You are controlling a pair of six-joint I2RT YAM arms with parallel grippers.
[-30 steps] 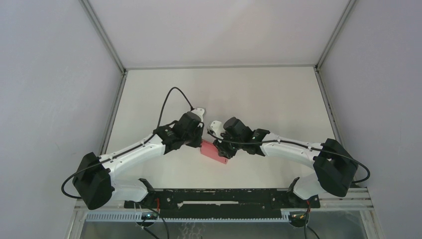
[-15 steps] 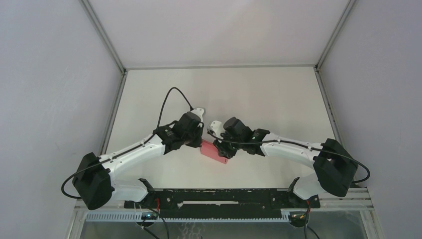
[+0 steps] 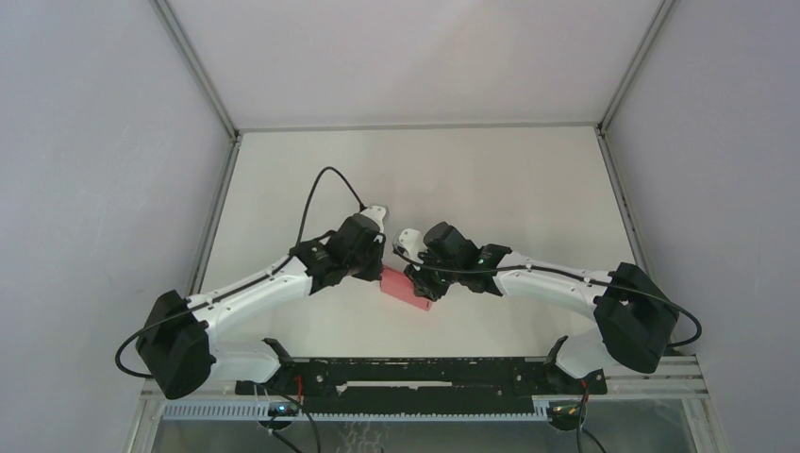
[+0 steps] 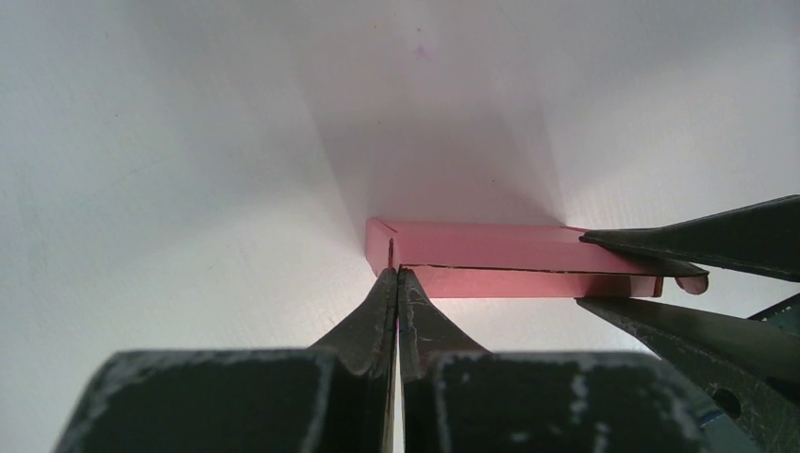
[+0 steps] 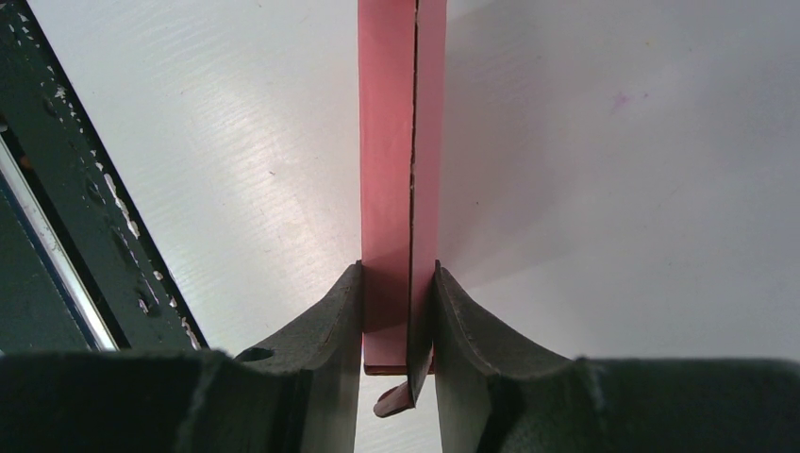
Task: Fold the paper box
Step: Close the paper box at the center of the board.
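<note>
Left tool (image 4: 396,276), right tool (image 5: 398,274), pinching paper box (image 4: 491,250)

The top camera is looking down from behind the arms (image 3: 255,283); wrist cameras are peering closely along the left hand (image 4: 396,274) and right hand (image 5: 398,276); all are sharing the paper box (image 3: 408,290).

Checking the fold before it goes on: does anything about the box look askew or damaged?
A small tab of the paper box curls out loose at the end clamped in the right gripper, untucked. The long seam also gapes slightly. No tears visible.
</note>
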